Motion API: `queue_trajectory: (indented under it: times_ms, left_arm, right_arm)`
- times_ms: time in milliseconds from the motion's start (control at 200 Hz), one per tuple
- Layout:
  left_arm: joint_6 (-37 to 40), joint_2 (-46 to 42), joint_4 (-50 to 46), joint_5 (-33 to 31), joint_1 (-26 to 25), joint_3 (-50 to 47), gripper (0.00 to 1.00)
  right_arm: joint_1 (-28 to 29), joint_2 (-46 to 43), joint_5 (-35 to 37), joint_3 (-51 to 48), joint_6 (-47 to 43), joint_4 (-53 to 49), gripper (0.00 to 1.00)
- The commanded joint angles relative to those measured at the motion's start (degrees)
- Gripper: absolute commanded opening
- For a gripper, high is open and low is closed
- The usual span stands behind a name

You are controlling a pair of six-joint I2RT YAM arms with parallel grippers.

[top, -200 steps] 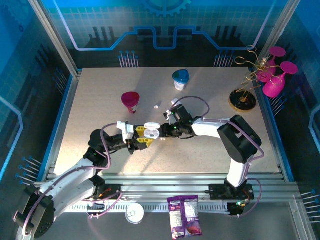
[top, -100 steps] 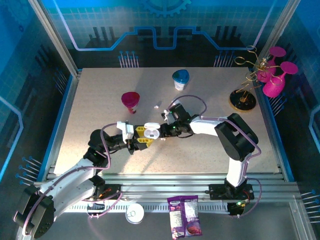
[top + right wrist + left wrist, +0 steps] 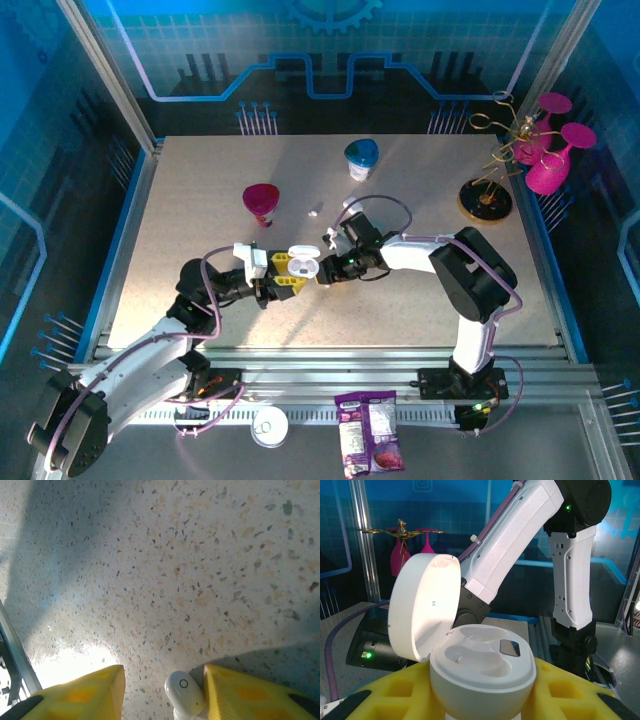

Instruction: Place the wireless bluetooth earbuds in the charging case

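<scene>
Left gripper (image 3: 290, 272) clenched on charging case (image 3: 482, 672), lid tipped up, both wells bare, just short of desk (image 3: 200, 200) centre toward near edge. Right gripper (image 3: 164, 675) points down at desk beside case, yellow fingers (image 3: 90, 690) parted. Earbud (image 3: 183, 692) sits between them, touching one finger, gap on other side; seemingly not pinched. Second small white piece (image 3: 314, 212), likely another earbud, lies near magenta cup (image 3: 261, 201)

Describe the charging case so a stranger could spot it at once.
On the speckled table, find the left gripper near the middle. Its yellow fingers clamp the charging case: a white pebble, lid flipped open, unlike the pink cup and blue cup behind.
</scene>
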Motion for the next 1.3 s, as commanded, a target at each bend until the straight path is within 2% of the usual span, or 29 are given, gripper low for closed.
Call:
queue_trajectory:
  times_ms: [0,735,1036,1296]
  left_arm:
    - [0.26,0.04,1.39,0.11,0.19,0.27,0.25]
    - [0.14,-0.15,1.49,0.30,0.28,0.26,0.25]
    - [0.25,-0.78,1.29,0.12,0.26,-0.17,0.25]
    - [0.23,-1.23,1.19,-0.05,0.26,-0.49,0.25]
  right_arm:
    - [0.81,-1.69,-1.53,-0.78,-1.49,-2.22,0.44]
    - [2.39,-1.56,-2.32,-0.80,-1.70,-2.63,0.34]
    - [3.08,0.37,0.66,1.82,-2.21,-6.16,0.34]
    - [3.19,1.06,3.57,2.85,-1.63,-8.82,0.30]
